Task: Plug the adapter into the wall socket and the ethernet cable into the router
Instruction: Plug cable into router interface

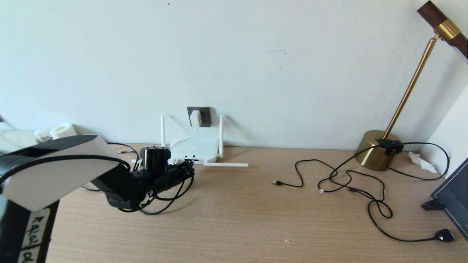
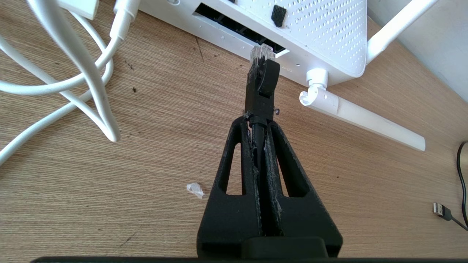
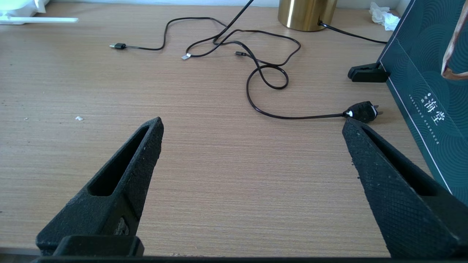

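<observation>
The white adapter point(image 1: 195, 118) sits plugged into the dark grey wall socket point(image 1: 204, 116), its thin white cord point(image 1: 182, 138) running down to the white router point(image 1: 193, 148) on the desk. My left gripper point(image 2: 258, 117) is shut on the ethernet cable point(image 2: 260, 87) just behind its black plug. The plug's clear tip point(image 2: 261, 53) is right at the router's point(image 2: 310, 33) dark port slots point(image 2: 234, 27), not visibly inside one. In the head view the left gripper point(image 1: 186, 171) sits just in front of the router. My right gripper point(image 3: 252, 128) is open over bare desk, out of the head view.
Loops of white cord point(image 2: 87, 80) lie left of the plug. One router antenna point(image 1: 226, 164) lies flat on the desk. Thin black cables point(image 1: 347, 182) sprawl at right, ending in a black mains plug point(image 1: 445, 235). A brass lamp point(image 1: 376, 149) and a dark box point(image 3: 431, 91) stand at the far right.
</observation>
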